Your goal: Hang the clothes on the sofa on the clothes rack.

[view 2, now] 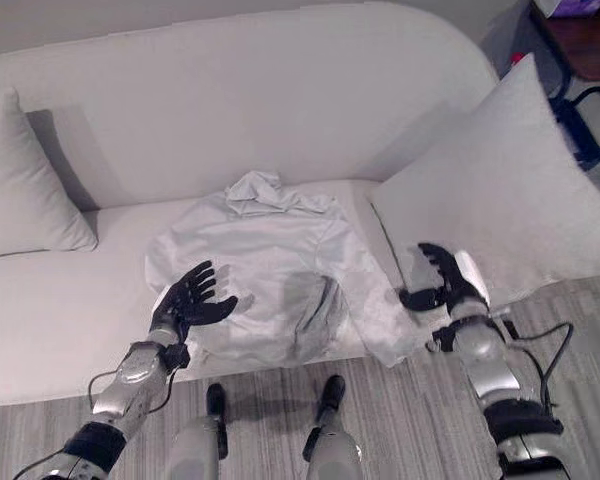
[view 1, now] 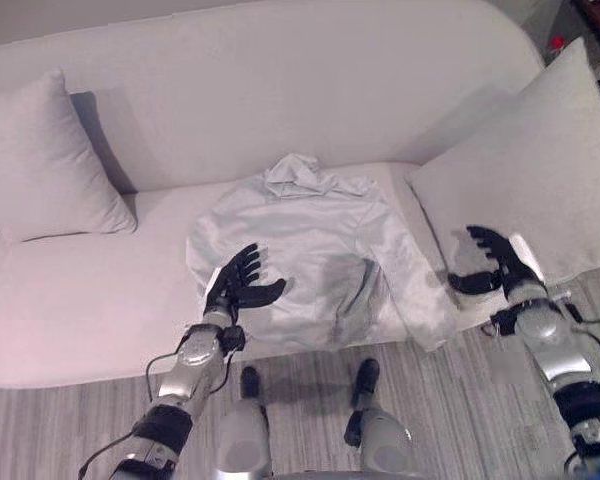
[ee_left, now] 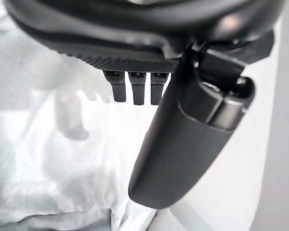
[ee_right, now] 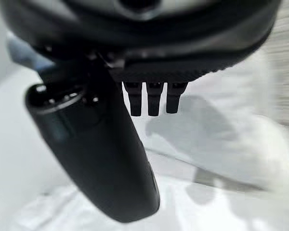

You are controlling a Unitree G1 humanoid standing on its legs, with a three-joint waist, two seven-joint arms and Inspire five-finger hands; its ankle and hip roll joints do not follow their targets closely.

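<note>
A light grey hooded top (view 1: 310, 250) lies spread flat on the seat of the white sofa (view 1: 280, 90), hood toward the backrest, one sleeve trailing to the front edge at the right. My left hand (view 1: 238, 285) hovers open over the top's lower left part, fingers straight and thumb out. In the left wrist view the pale cloth (ee_left: 48, 159) shows past the straight fingers (ee_left: 137, 89). My right hand (view 1: 495, 262) is open beside the right sleeve, in front of the right cushion, holding nothing.
A white cushion (view 1: 45, 160) leans at the sofa's left end and a larger one (view 1: 540, 170) at the right end. Striped grey floor (view 1: 450, 400) lies in front of the sofa. Dark furniture (view 2: 580, 90) stands behind the right cushion.
</note>
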